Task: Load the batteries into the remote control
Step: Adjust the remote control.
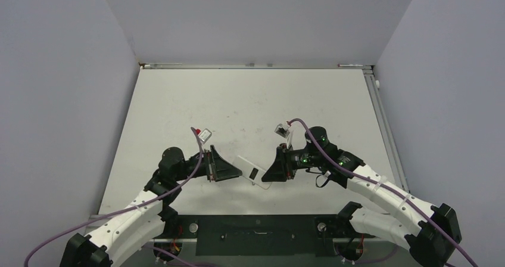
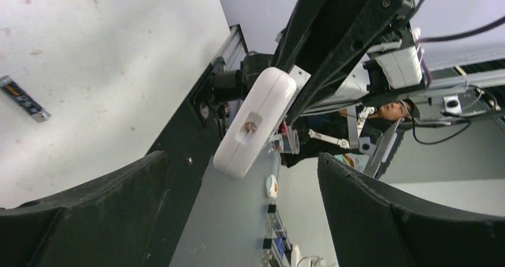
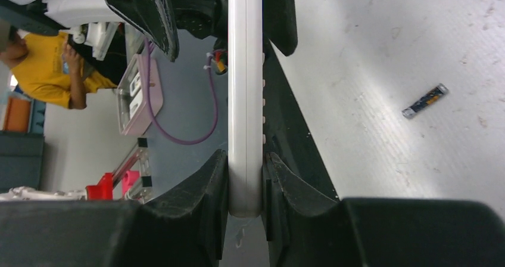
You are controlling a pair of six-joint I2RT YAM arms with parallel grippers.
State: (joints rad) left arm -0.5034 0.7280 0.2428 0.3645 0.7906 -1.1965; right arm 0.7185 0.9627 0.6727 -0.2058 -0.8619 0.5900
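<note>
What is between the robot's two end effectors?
The small white rectangular plastic remote control, pinched by the right end effector, seen in the top view.

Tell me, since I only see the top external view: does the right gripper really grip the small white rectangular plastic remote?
Observer: Yes; the right wrist view shows the right gripper shut on the white plastic remote, both fingers pressing it.
Operator: And the left gripper?
Observer: The left gripper is open, touching nothing.
Operator: Any batteries?
Observer: One slim dark cylindrical battery lies loose on the white table.
</note>
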